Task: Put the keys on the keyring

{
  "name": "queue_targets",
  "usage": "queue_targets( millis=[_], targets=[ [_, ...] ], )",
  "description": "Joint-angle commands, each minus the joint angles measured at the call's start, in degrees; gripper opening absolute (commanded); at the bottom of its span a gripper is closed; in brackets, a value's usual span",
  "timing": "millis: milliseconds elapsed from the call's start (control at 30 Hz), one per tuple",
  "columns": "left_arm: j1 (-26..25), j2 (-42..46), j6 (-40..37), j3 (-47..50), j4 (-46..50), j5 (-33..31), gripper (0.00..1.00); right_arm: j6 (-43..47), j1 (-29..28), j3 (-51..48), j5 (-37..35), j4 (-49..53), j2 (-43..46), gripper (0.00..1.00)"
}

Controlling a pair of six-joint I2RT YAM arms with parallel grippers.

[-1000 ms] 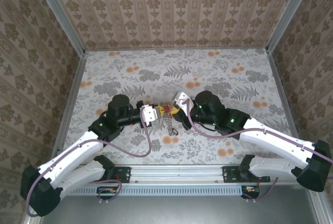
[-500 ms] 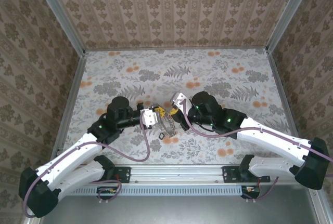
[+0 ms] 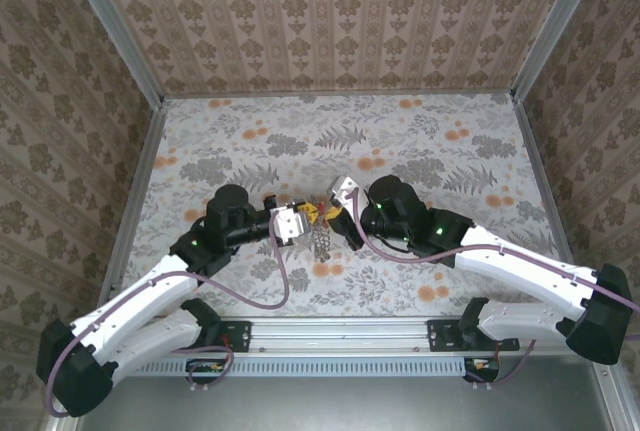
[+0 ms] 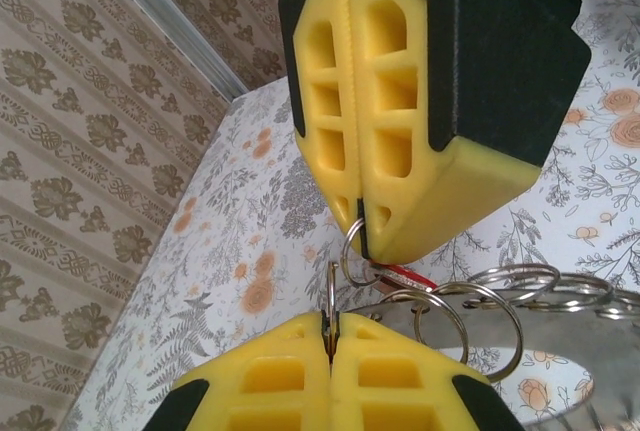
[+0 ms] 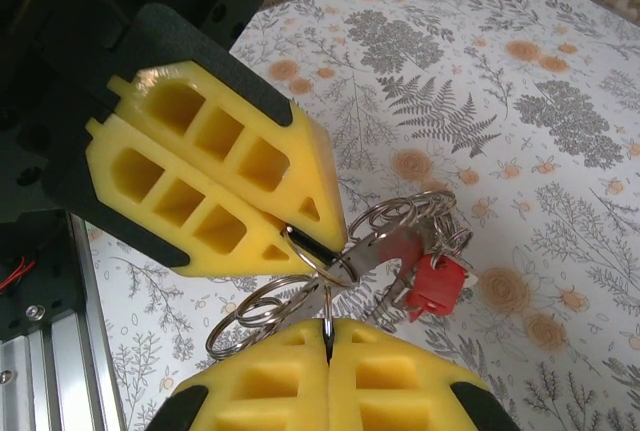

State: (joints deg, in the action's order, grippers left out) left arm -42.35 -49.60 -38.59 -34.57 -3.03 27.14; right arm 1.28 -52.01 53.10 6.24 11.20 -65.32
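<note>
Mid-frame the keyring has swung back to hang straight. The left pincer and right pincer stay clamped on its loops — the red key is possibly threaded already.

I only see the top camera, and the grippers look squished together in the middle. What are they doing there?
Observer: In the left wrist view, the left gripper is shut on a thin loop of the keyring.
Operator: And the other one?
Observer: The right gripper is shut on another loop of it.
Operator: Where's a key?
Observer: In the right wrist view, one red key hangs among the loops, just past the fingertips.
</note>
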Motion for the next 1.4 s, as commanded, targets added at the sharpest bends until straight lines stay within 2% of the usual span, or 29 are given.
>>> queue_targets(
  millis=[0,300,767,1033,1367],
  targets=[
    [-0.4,-0.1,0.9,-1.0,-2.0,0.5,0.0,-0.8,-0.3,1.9,0.2,-1.6,-0.5,0.0],
    [-0.6,-0.4,0.0,-1.8,0.1,0.1,0.0,-1.3,-0.3,2.6,-0.6,-1.3,-1.0,0.0],
    [-0.5,1.3,1.4,-0.6,-3.9,1.1,0.0,-7.3,1.3,2.4,-4.0,-2.4,-2.0,0.0],
    [-0.4,1.5,1.0,0.3,-6.1,3.4,0.0,-11.8,5.2,0.3,0.9,-4.7,-0.4,0.0],
    [-0.4,1.5,1.2,0.8,-8.1,4.1,0.0,-13.1,6.7,-0.8,5.1,-5.9,-0.2,0.0]
  ],
)
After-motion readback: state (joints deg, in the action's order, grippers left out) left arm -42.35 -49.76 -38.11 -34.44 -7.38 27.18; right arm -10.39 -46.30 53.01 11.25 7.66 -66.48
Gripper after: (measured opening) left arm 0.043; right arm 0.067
